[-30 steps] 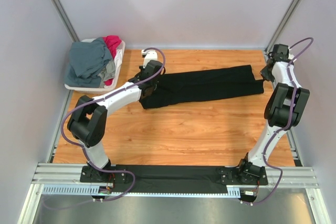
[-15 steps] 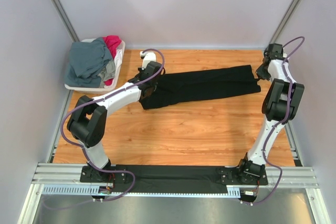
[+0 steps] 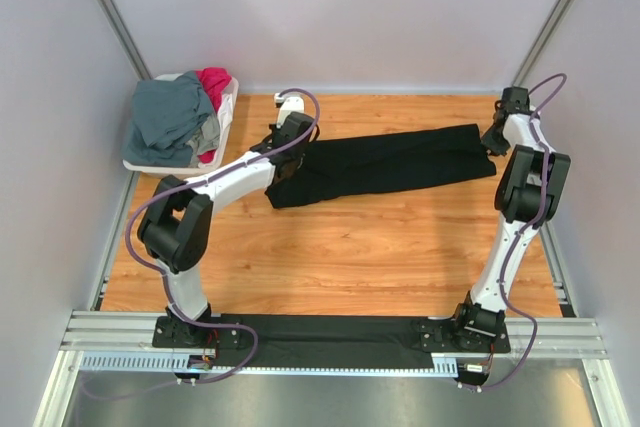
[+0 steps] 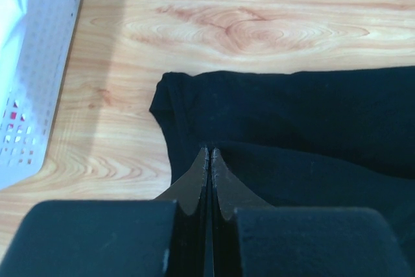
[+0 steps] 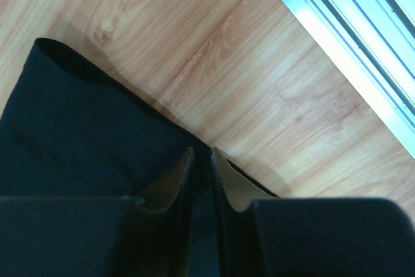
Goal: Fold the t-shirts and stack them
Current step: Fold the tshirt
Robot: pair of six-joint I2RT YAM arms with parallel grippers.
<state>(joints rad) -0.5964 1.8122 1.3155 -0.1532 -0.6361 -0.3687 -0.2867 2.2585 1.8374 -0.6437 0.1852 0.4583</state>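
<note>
Finishing the lengthwise fold, the black t-shirt (image 3: 385,162) lies stretched across the far table (image 3: 350,247), left gripper (image 4: 209,154) pinching its left end, right gripper (image 5: 202,154) barely parted at its right end; next probably a crosswise fold.

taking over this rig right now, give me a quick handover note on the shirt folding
Left gripper: shut, pinching the left end of the plain black cloth t-shirt.
Right gripper: jaws a crack apart at that shirt's right end; the grip looks loose.
The black shirt lies as a long folded strip across the far part of the wooden table.
Slate grey-blue t-shirt and magenta-red t-shirt: heaped in the white plastic basket, far left corner.
Nearly done: lengthwise fold of the black one.
Left: fold it shorter, then fold the other two and stack all three.
</note>
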